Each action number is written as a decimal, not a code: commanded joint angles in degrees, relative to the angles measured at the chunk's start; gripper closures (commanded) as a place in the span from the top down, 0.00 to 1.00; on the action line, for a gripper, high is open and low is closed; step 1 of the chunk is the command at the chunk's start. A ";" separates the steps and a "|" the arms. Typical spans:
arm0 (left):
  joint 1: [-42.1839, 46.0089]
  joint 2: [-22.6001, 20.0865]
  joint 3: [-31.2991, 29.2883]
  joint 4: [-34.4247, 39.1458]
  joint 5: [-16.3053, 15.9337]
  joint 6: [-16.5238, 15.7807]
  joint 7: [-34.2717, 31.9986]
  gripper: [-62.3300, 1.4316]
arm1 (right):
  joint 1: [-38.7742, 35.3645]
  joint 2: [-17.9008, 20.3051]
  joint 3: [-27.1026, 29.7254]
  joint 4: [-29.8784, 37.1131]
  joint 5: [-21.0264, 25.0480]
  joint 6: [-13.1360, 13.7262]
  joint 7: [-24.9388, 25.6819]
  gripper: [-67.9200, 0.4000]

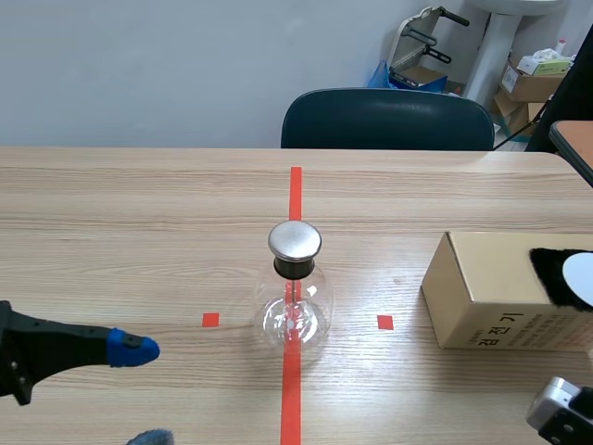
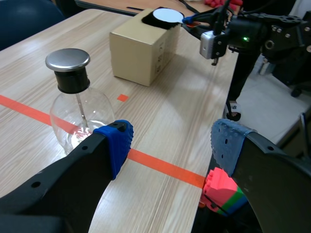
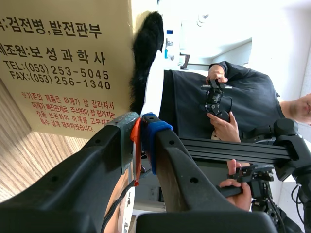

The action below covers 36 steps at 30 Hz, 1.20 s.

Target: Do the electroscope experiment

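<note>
The electroscope (image 1: 295,301), a clear glass flask with a black neck and a metal cap (image 1: 295,240), stands on the orange-red tape line at the table's middle. My left gripper (image 1: 139,394) is open, low at the near left. In its wrist view the flask (image 2: 73,114) sits just beyond one finger of the left gripper (image 2: 170,138). A cardboard box (image 1: 496,287) at the right carries black fur (image 1: 547,273) and a white disc (image 1: 579,273). My right gripper (image 3: 141,121) is beside the box (image 3: 63,63) and fur (image 3: 146,53), shut on a thin orange-red strip (image 3: 137,145).
A dark chair (image 1: 387,119) stands behind the table's far edge. The right arm (image 2: 252,34) reaches in over the table's near edge. A person's hands (image 3: 221,121) hold a device beyond the box. A pink and green block (image 2: 221,191) lies below the table's near edge.
</note>
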 commanded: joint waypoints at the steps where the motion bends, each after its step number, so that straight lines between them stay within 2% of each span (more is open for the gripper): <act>1: -0.20 1.95 -0.50 1.36 -0.15 -0.31 0.68 0.51 | 0.04 0.35 0.66 0.85 0.17 -3.10 -0.39 0.02; 3: -0.20 3.61 -0.55 1.29 -0.02 0.26 2.62 0.41 | 0.04 0.50 0.66 0.92 0.17 -3.10 -0.42 0.02; 4: -0.20 4.42 -0.55 1.29 0.04 1.27 3.74 0.39 | 0.04 0.52 0.68 1.18 0.22 -3.10 -0.44 0.02; 6: -0.22 5.97 -0.76 1.29 0.55 2.97 5.31 0.39 | 0.00 0.50 0.72 2.29 0.22 -3.10 -0.85 0.02; 10: -0.22 9.44 -1.99 1.25 2.49 4.17 8.22 0.34 | -0.66 0.48 0.70 6.19 0.28 -3.10 -2.49 0.02; 13: -0.24 12.24 -3.45 1.25 3.08 4.35 10.75 0.34 | -1.27 0.48 0.46 9.53 0.87 -3.10 -3.28 0.02; 16: -1.46 15.21 -4.22 0.37 5.53 4.35 13.09 0.34 | -1.38 0.52 -0.48 12.46 1.05 -2.97 -5.38 0.02; 26: -7.76 28.15 -4.20 -14.95 8.92 4.11 16.98 0.34 | -1.09 1.95 -7.85 20.79 1.49 -2.71 -13.97 0.02; 29: -9.33 30.36 -4.20 -18.62 10.25 4.09 16.96 0.34 | -0.92 2.10 -10.51 22.34 0.15 -2.58 -16.55 0.02; 36: -12.48 33.79 -4.20 -23.30 10.25 3.91 16.44 0.34 | -0.87 2.71 -17.03 23.04 -4.35 -2.58 -21.51 0.02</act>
